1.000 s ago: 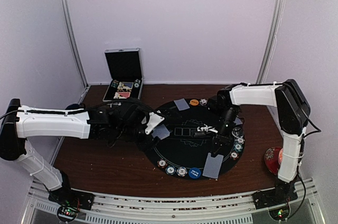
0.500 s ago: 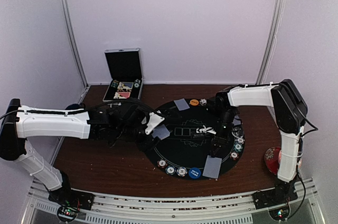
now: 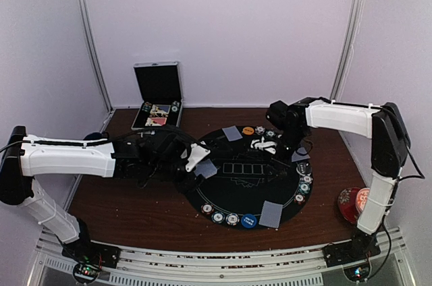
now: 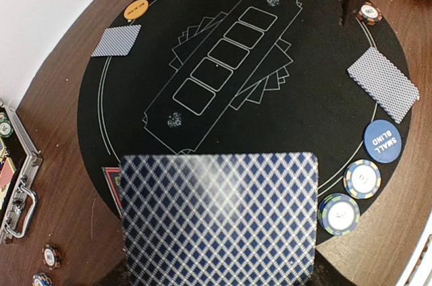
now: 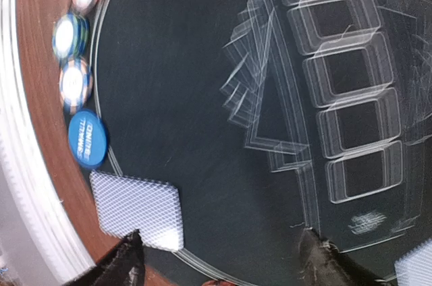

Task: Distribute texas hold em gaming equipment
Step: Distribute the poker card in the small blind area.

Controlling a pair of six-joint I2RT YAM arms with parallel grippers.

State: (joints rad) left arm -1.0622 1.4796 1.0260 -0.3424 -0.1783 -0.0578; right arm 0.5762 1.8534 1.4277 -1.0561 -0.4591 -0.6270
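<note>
Blue-lattice card is clamped in the left pincer, low over the left side of the black mat; whether it is one card or several I cannot tell. The right pincer hangs wide open and empty above the mat. Cards are likely light, thin, slick and bendy, so pinch an overhanging edge gently, without creasing.
</note>
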